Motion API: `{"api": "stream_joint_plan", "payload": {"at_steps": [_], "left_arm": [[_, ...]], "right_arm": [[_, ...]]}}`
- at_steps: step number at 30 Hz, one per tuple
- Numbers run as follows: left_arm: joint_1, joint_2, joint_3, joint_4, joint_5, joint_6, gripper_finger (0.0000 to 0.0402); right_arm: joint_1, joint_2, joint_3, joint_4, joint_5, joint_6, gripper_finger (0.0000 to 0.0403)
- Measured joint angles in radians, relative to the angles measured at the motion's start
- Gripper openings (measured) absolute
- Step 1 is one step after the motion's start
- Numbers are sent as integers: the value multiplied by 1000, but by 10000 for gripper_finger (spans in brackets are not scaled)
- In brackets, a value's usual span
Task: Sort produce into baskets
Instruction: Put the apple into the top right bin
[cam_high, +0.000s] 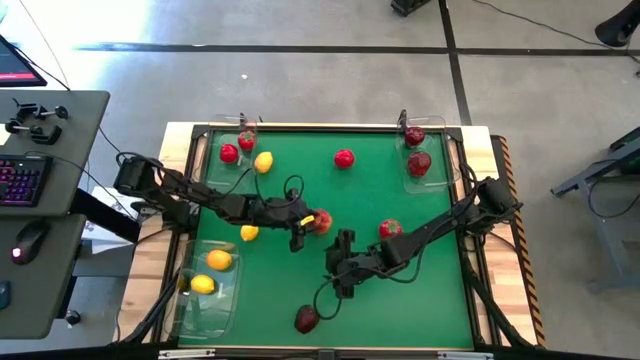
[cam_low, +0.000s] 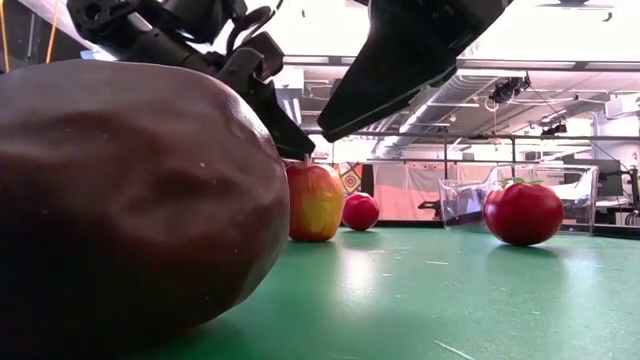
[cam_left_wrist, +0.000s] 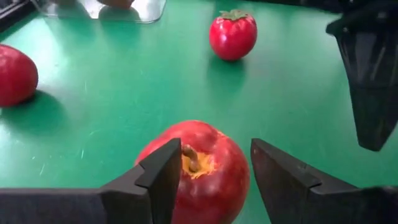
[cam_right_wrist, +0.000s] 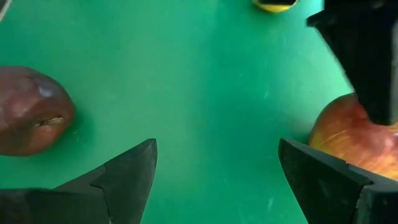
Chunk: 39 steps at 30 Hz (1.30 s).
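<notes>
Probably a robotics lab: concrete floor (cam_high: 300, 80), desk with keyboard (cam_high: 20, 180), exposed ceiling ducts (cam_low: 450, 95)

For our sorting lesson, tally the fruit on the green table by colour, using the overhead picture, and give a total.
yellow-orange lemons: 4
red fruits: 5
dark red apples: 2
red-yellow apple: 1
Total: 12

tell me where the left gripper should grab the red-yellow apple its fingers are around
Grip the red-yellow apple across its widest middle, coming down from above. It sits upright, stem up, and the left gripper is open with one finger on each side, so its rounded flanks are free to close on.
</notes>
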Motion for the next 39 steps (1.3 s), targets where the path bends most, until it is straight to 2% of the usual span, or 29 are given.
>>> {"api": "stream_joint_plan", "payload": {"at_steps": [3, 8, 14, 19, 23, 30, 35, 39], "left_arm": [[-20, -26, 0, -5, -40, 40, 184], [-80, -88, 0, 0, -176, 148, 184], [-139, -119, 0, 3, -195, 189, 184], [-161, -119, 0, -6, -234, 194, 184], [-169, -119, -1, 4, -234, 224, 184], [-160, -138, -147, 248, -189, 226, 184], [-155, -228, -220, 310, -107, 223, 184], [-156, -316, -265, 306, -97, 221, 184]], "right_arm": [[1, -15, 0, -3, 49, -24, 327], [6, -60, 1, -12, 155, -67, 318], [-76, -63, -12, 37, 101, -85, 302], [-140, -62, -29, 84, 101, -77, 275], [-179, -63, -29, 86, 101, -57, 240], [-211, -38, -29, 102, 44, -56, 179], [-224, -23, -29, 105, 72, -51, 168], [-223, -25, -29, 119, 146, -54, 175]]}}
